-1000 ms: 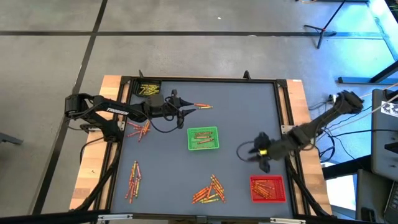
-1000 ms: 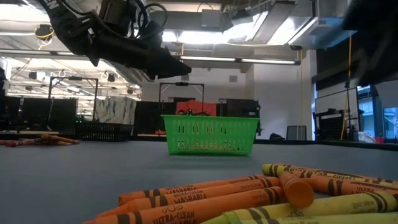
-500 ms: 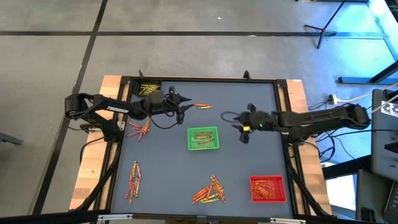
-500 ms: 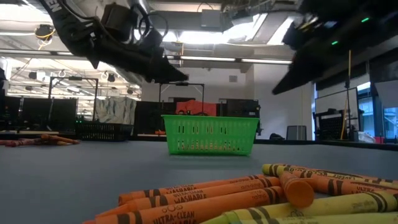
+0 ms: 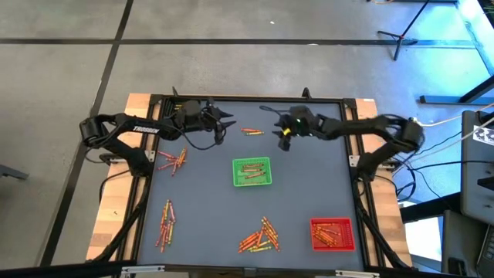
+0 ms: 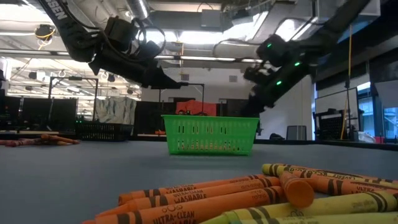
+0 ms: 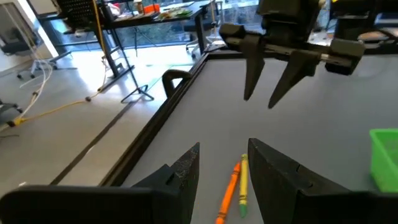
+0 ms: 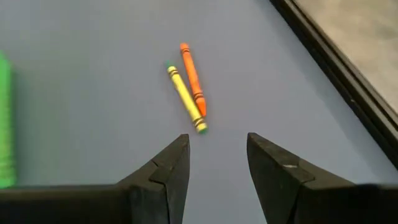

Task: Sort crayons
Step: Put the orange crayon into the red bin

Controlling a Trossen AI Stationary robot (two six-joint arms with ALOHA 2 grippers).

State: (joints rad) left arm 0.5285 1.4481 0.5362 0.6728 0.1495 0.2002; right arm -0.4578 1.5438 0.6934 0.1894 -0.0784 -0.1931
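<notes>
The green tray (image 5: 252,171) sits near the middle of the grey bench (image 5: 309,193) and serves as the landmark here. Beyond it, toward the far edge of the bench, lie two loose crayons side by side and touching, an orange crayon (image 8: 192,77) and a yellow crayon (image 8: 185,98), seen in the high view as a short pair (image 5: 251,132). The left gripper (image 5: 225,123) hangs above the bench on the left of that pair, its fingers (image 7: 186,168) apart with nothing between them, pointed at the two crayons. The right gripper (image 5: 282,138) hangs on the right of the pair, facing the left one across the crayons; its fingers (image 8: 168,165) are likewise apart and empty, and neither gripper touches a crayon. Several crayons already lie inside the green tray. To the left of the tray a small cluster of red and orange crayons (image 5: 173,161) rests near the bench's left rail, and farther toward the near edge on that side lies another loose group (image 5: 165,225). Nearer than the tray, toward the front edge, a heap of orange and yellow crayons (image 5: 261,235) lies on the bench, and right of that heap stands a red tray (image 5: 333,235) holding crayons. A black tray (image 5: 183,110) with yellow crayons sits at the far left corner.
</notes>
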